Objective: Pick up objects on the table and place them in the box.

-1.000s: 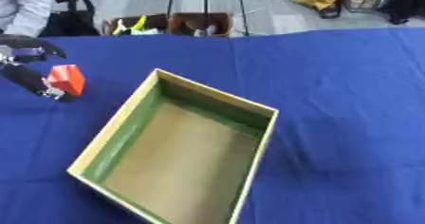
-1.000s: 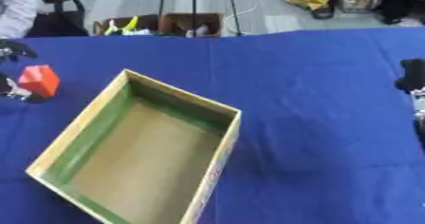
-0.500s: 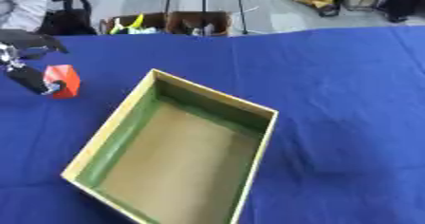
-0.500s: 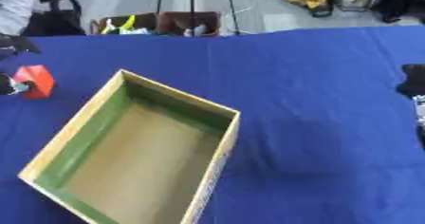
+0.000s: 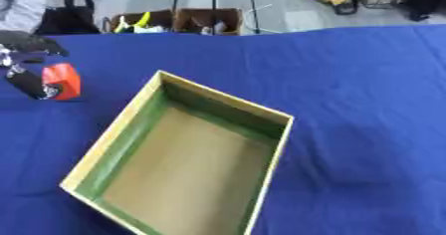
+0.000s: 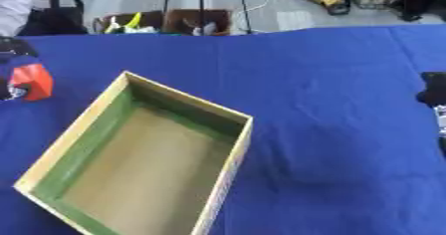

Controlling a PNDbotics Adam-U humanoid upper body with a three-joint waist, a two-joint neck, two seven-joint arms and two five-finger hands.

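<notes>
Left eye view: left hand (image 5: 26,62) open at a red block (image 5: 62,80) at the table's left edge.
Its fingers (image 5: 28,83) are spread at the block, not yet pinching it, well left of the empty box (image 5: 139,124) on the blue table (image 5: 366,104). The right hand (image 6: 434,97) shows only at the right edge of the right eye view; its fingers cannot be made out.

Even, bright indoor light, soft overall blur.
The box (image 5: 183,154) is casting a faint shadow rightward; no glare is showing.
</notes>
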